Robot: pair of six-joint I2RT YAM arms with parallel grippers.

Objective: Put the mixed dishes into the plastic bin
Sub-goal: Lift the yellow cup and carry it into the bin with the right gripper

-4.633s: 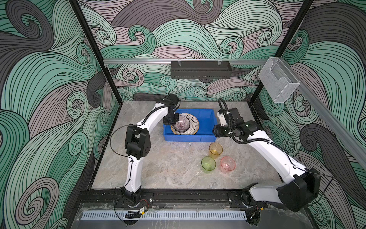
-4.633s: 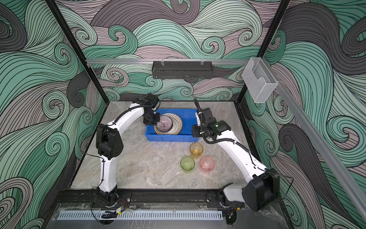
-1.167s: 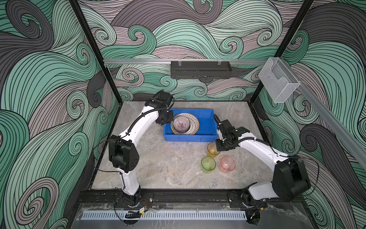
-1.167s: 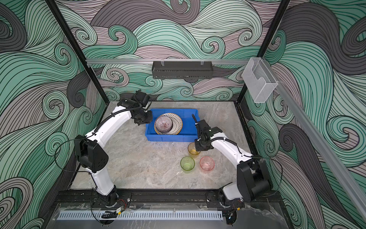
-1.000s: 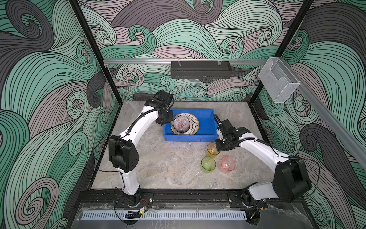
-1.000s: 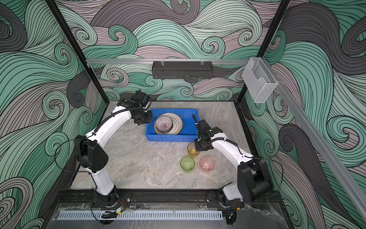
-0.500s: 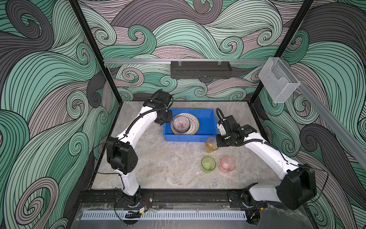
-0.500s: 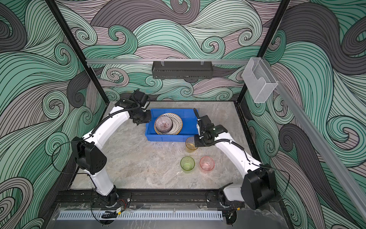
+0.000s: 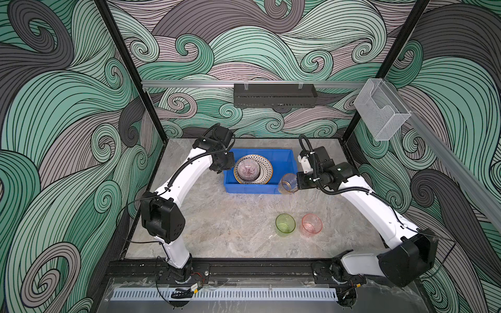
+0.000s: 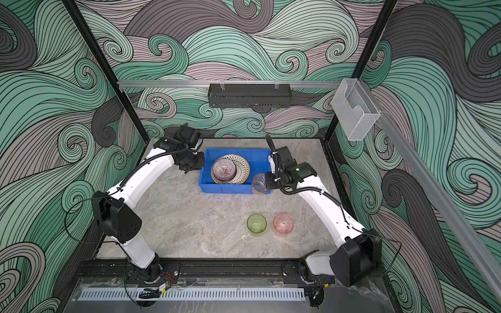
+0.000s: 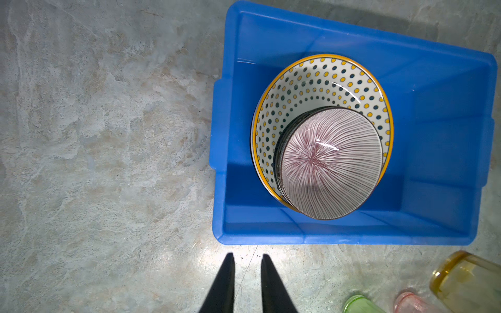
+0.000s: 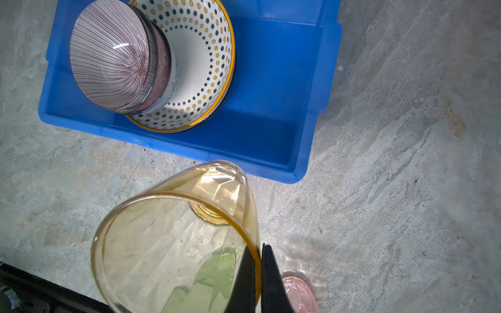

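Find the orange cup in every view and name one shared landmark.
Top view: orange cup, tilted, at the blue bin's near right corner.
Top view: same spot.
Left wrist: at the frame's edge, past the bin's corner.
Right wrist: large in the foreground.
Landmark: the blue bin.

Below the right hand [image 12: 257,248], the green cup [image 12: 214,276] shows only as a blur through the orange cup [image 12: 176,244] it grips. The pink cup [image 12: 298,294], also below it, is cut by the frame edge. Ahead of that hand, the striped bowl [image 12: 108,54] hides most of the bowls nested under it. The dotted bowl [image 12: 200,67] leaves only a dark rim of whatever lies beneath. The left hand [image 11: 245,256] runs off the frame edge.
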